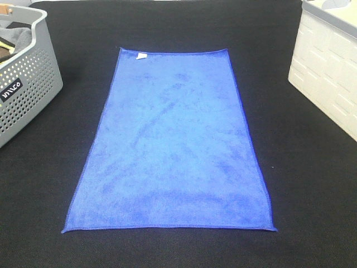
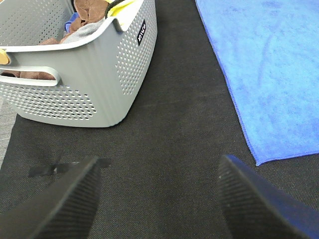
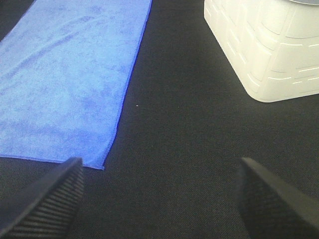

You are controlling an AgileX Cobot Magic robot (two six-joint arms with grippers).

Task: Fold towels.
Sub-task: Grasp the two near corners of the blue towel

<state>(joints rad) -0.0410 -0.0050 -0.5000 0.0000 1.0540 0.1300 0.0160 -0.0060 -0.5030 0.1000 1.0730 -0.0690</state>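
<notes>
Exterior high view has the towel [image 1: 173, 145] spread flat and unfolded in the middle of the black mat [image 1: 184, 25], its long sides running away from the camera. It is bright blue with a darker stitched edge all round, and a small white tag [image 1: 141, 55] sits at its far left corner. The surface lies smooth, with only faint brushed marks in the pile. All four corners rest on the mat and nothing lies on the towel.

A grey perforated basket [image 1: 28, 95] stands to the towel's left, well apart from it, at the far left of the mat. It carries a small black label, and the left wrist view shows brown, yellow and grey cloths piled inside. A white crate [image 1: 329, 72] with a moulded brick-like pattern stands to the towel's right, also well apart from it.

Neither arm shows in the exterior high view. In the left wrist view the left gripper [image 2: 160, 162] hangs over bare mat with its jaws spread wide and nothing between them; the towel's near left corner lies just beside one finger, the basket farther off. In the right wrist view the right gripper [image 3: 160, 163] is likewise wide apart and empty above the mat, with the towel's near right corner close to one finger and the crate beyond the other.
</notes>
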